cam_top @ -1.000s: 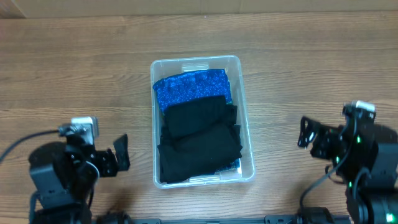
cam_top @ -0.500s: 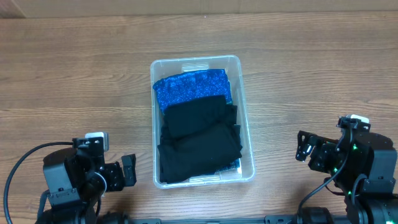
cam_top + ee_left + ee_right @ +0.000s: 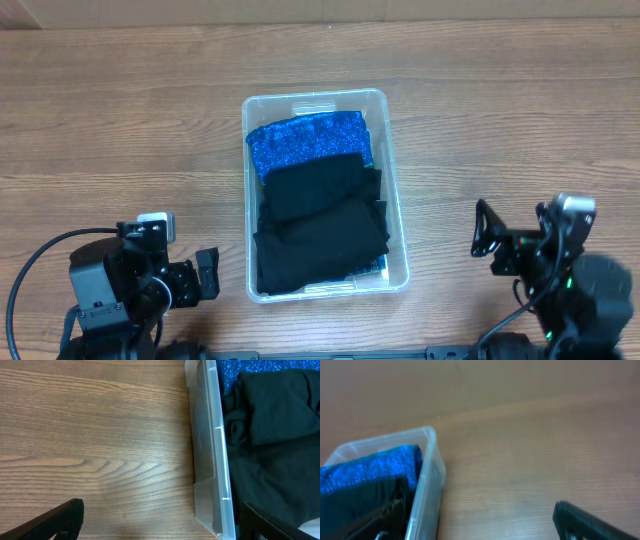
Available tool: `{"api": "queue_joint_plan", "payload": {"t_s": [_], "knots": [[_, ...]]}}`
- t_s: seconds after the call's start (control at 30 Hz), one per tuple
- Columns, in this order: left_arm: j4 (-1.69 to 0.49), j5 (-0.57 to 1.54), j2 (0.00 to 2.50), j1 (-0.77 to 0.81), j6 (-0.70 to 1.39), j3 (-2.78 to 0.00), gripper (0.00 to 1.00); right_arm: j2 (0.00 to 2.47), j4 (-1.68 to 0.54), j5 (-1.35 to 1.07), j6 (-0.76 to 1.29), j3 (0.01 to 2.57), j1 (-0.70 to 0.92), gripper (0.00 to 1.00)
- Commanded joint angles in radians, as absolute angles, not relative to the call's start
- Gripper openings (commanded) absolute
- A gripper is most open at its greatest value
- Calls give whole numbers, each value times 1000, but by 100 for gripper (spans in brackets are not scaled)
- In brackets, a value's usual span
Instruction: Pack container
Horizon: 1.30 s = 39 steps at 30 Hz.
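The clear plastic container (image 3: 396,170) sits mid-table, holding a folded blue sparkly garment (image 3: 310,140) at the far end and black garments (image 3: 320,230) over the near part. It also shows in the left wrist view (image 3: 215,450) and the right wrist view (image 3: 427,480). My left gripper (image 3: 205,275) is open and empty, raised at the container's left. My right gripper (image 3: 488,238) is open and empty, to the container's right. In the left wrist view the jaws (image 3: 160,520) straddle the container's near-left corner region above the wood.
The wooden table (image 3: 120,120) surrounds the container. Black cables (image 3: 40,240) loop from the left arm's base near the front edge. A cardboard edge shows at the far left corner (image 3: 15,12).
The left arm drew back toward the front edge and then held still. The right arm turned nearly in place, its gripper now pointing toward the container's right side.
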State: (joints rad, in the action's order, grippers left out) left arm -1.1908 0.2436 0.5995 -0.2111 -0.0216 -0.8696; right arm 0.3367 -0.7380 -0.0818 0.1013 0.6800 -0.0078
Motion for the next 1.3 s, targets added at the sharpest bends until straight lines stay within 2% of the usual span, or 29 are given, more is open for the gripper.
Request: {"api": "queue_joint_plan", "payload": {"t_s": [0.0, 0.13, 0.33, 0.43, 0.67, 1.27], "knots": [[-1192, 256, 589, -209, -12, -865, 100, 172, -582, -122, 73, 488, 13, 100], [-1192, 256, 589, -209, -12, -865, 100, 56, -334, -144, 74, 290, 35, 100], [-1192, 256, 589, -209, -12, -865, 100, 13, -13, -125, 73, 89, 41, 100], [-1192, 256, 589, -209, -12, -865, 100, 2, 83, -99, 73, 4, 41, 100], [-1192, 256, 589, -209, -12, -865, 100, 3, -74, -80, 78, 8, 49, 100], [-1192, 256, 589, -209, -12, -865, 100, 6, -77, -80, 78, 8, 50, 100]]}}
